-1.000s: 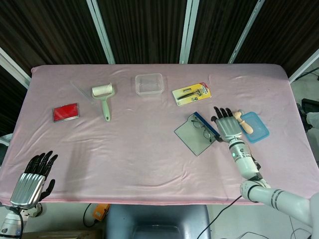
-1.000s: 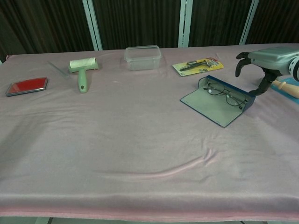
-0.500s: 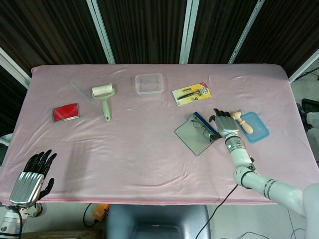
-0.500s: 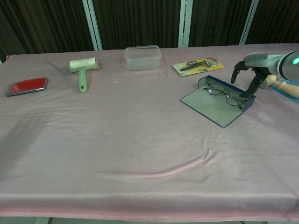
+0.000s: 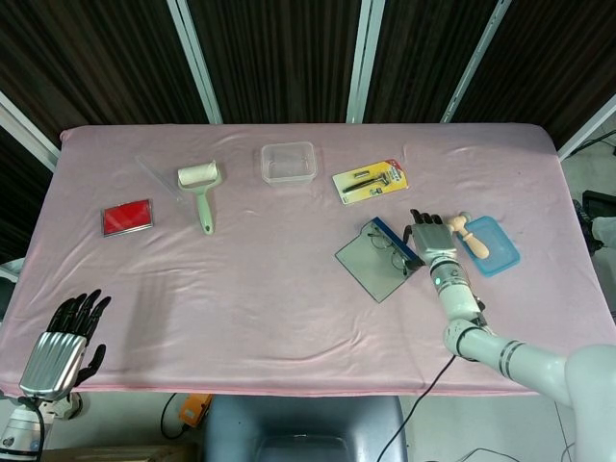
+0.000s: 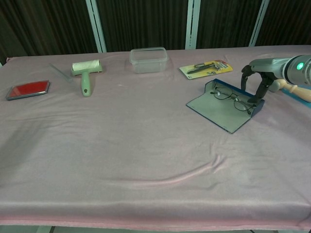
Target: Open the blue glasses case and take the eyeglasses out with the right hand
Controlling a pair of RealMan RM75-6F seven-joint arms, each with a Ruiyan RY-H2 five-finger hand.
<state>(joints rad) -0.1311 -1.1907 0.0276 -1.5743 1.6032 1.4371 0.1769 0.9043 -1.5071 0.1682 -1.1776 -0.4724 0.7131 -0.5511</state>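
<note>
Blue glasses case (image 6: 221,110) lies open on the worktop, so step one's done; eyeglasses (image 6: 232,98) sit inside it, not lifted; your right hand (image 6: 260,77) holds nothing, fingers curled down at the case's right end; grasp and lift remain.

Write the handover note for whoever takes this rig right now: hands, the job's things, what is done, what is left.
Right hand: fingers apart and pointing down over the right end of the open blue glasses case, holding nothing; whether its fingertips touch the case rim is unclear.
Left hand: open, idle at the table's near-left corner.
Case: lid folded flat toward the table's front. The thin dark-framed eyeglasses lie inside the tray part.
Done: case opened.
Left: grasp the eyeglasses with the right hand and lift them out.
</note>
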